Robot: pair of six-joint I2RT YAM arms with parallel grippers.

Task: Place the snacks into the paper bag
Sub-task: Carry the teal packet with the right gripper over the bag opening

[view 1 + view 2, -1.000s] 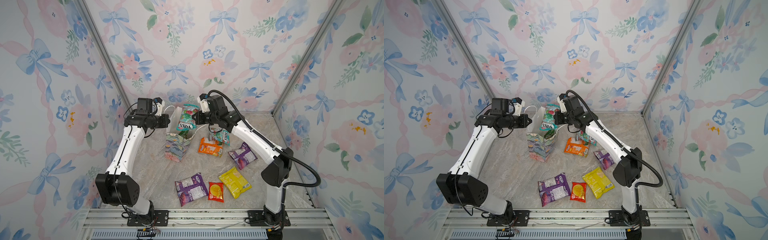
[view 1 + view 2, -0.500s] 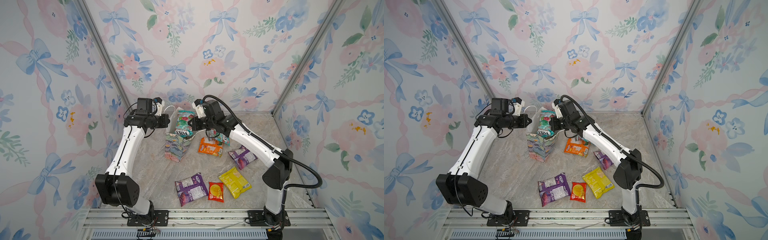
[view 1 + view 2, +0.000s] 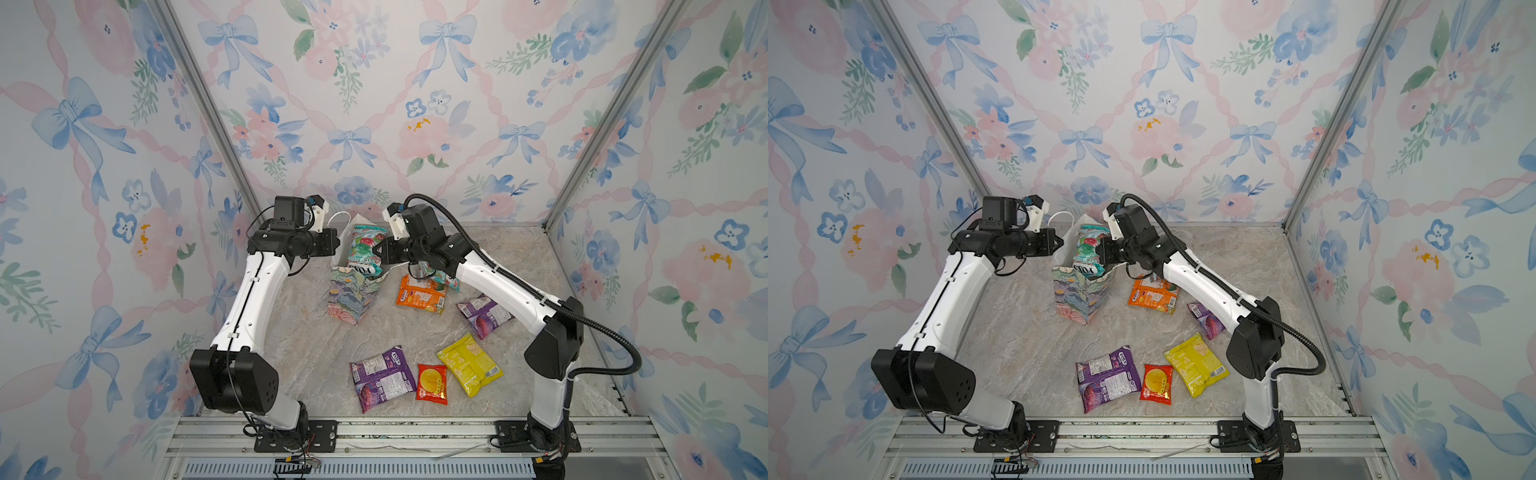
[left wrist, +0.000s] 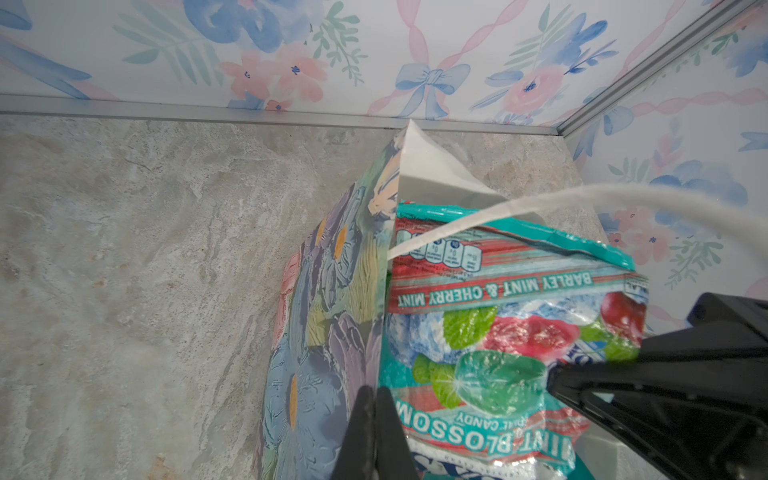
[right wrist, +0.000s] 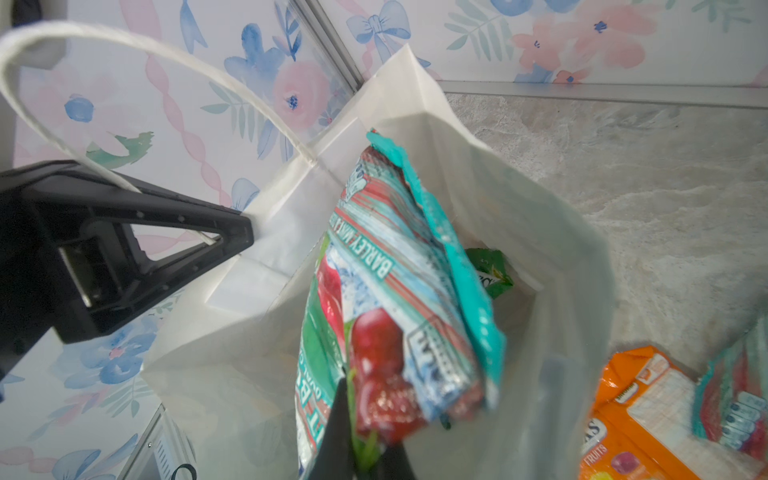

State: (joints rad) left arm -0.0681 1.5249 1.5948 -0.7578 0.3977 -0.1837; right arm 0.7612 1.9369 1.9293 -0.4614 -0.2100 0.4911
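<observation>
The floral paper bag [image 3: 349, 295] [image 3: 1077, 295] stands upright near the back wall, with my left gripper [image 3: 334, 245] [image 4: 374, 390] shut on its left rim beside the white cord handle. My right gripper [image 3: 376, 252] [image 5: 365, 419] is shut on a teal FOX'S snack packet [image 3: 365, 249] [image 4: 498, 332] [image 5: 395, 282]. That packet hangs in the bag's open mouth, its upper part above the rim. A green packet [image 5: 492, 270] lies deep inside the bag. Other snacks lie on the floor: orange [image 3: 422, 293], teal [image 3: 440, 279], two purple [image 3: 484, 316] [image 3: 382, 378], yellow [image 3: 469, 365] and red [image 3: 432, 383].
Flowered walls close in the back and both sides, with metal corner posts [image 3: 582, 137]. The bag stands close to the back wall. A metal rail [image 3: 395, 432] carrying both arm bases runs along the front edge. My right forearm passes above the orange and teal packets.
My right gripper has moved left and down with the teal packet, lowering it further into the bag's mouth. The left arm and the bag have stayed put.
</observation>
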